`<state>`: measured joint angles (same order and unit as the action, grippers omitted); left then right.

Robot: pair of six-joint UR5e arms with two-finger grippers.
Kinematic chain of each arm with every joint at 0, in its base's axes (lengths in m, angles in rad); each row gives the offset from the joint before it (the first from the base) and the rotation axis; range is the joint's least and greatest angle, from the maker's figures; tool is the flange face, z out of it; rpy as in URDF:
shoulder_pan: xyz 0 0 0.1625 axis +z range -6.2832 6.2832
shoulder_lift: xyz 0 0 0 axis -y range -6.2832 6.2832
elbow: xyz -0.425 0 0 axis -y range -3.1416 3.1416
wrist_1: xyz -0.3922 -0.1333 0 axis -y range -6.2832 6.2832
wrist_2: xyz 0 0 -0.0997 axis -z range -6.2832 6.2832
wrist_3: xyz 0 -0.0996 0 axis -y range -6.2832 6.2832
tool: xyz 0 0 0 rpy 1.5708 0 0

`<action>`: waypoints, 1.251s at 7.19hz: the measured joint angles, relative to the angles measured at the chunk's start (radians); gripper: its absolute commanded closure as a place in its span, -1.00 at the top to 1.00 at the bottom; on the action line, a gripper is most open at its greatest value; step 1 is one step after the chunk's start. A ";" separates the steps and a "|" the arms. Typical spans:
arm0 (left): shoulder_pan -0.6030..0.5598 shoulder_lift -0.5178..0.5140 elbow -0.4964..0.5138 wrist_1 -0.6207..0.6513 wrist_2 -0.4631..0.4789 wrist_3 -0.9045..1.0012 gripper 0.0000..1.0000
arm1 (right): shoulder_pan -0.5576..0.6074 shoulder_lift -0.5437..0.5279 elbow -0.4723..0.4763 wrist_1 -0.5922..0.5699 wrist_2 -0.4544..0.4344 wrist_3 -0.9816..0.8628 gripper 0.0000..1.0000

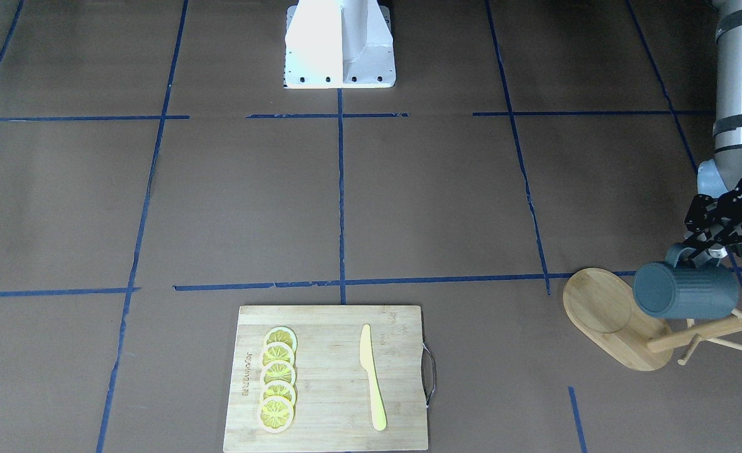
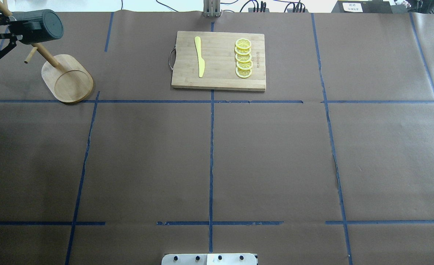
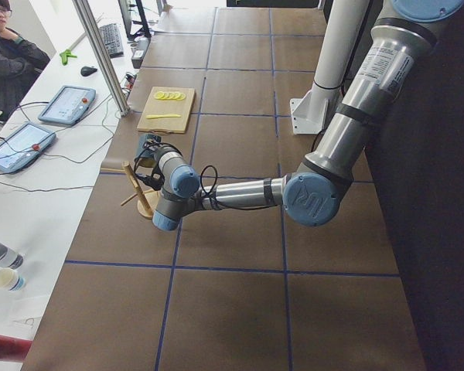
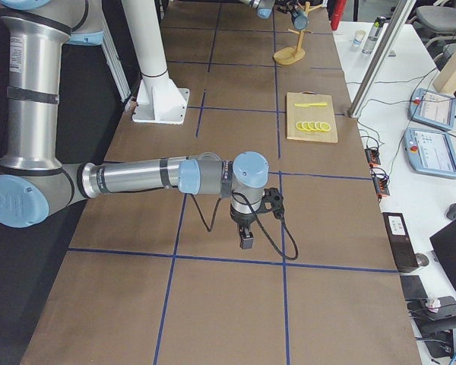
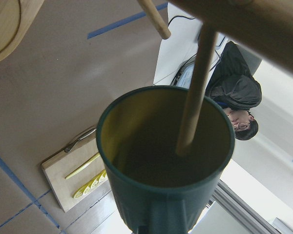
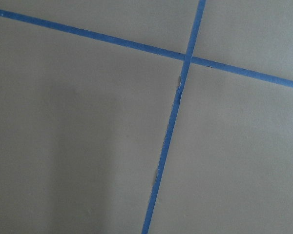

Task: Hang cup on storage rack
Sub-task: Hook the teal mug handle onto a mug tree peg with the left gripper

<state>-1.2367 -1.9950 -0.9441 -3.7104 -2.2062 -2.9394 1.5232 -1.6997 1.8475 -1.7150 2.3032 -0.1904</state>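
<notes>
Table (image 2: 276, 154) is covered in brown paper and gridded with blue tape lines (image 2: 211, 147). A bamboo cutting board (image 2: 220, 79) is laid at its operators' edge. Directly behind the board an aluminium post (image 3: 100, 58) is mounted. Beyond the board a white bench (image 3: 39, 220) is set along the table; two tablets (image 3: 66, 104) and a keyboard (image 3: 110, 39) are laid on it. A seated person (image 3: 8, 54) in dark clothing is seen behind that bench.

Even, diffuse overhead light is recorded throughout; the white metal robot base (image 1: 339, 44) is overexposed. Soft shadows are cast on the brown paper-covered table (image 2: 25, 154). In the left wrist view, the thin bamboo peg (image 5: 195, 92) is blurred and the dark teal-grey ribbed mug (image 5: 156, 209) is backlit.
</notes>
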 measured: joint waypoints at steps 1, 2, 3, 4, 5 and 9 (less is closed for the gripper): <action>-0.002 0.000 0.018 0.000 0.001 0.000 -1.00 | 0.000 0.002 0.000 0.000 0.000 0.000 1.00; -0.005 0.000 0.037 0.001 0.001 -0.001 -0.88 | 0.000 0.002 0.001 0.000 0.000 0.000 1.00; -0.009 0.000 0.055 0.001 0.007 -0.009 -0.49 | 0.000 0.003 0.000 0.000 0.000 0.000 1.00; -0.011 -0.001 0.068 0.001 0.022 -0.025 0.99 | 0.000 0.003 -0.001 0.000 0.000 -0.001 1.00; -0.011 -0.002 0.074 0.001 0.035 -0.037 1.00 | 0.000 0.003 -0.002 0.000 0.000 0.000 1.00; -0.011 -0.004 0.077 0.003 0.045 -0.047 1.00 | 0.000 0.003 -0.003 0.000 -0.001 0.000 1.00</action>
<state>-1.2473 -1.9993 -0.8669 -3.7079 -2.1615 -2.9865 1.5232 -1.6971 1.8444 -1.7150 2.3025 -0.1902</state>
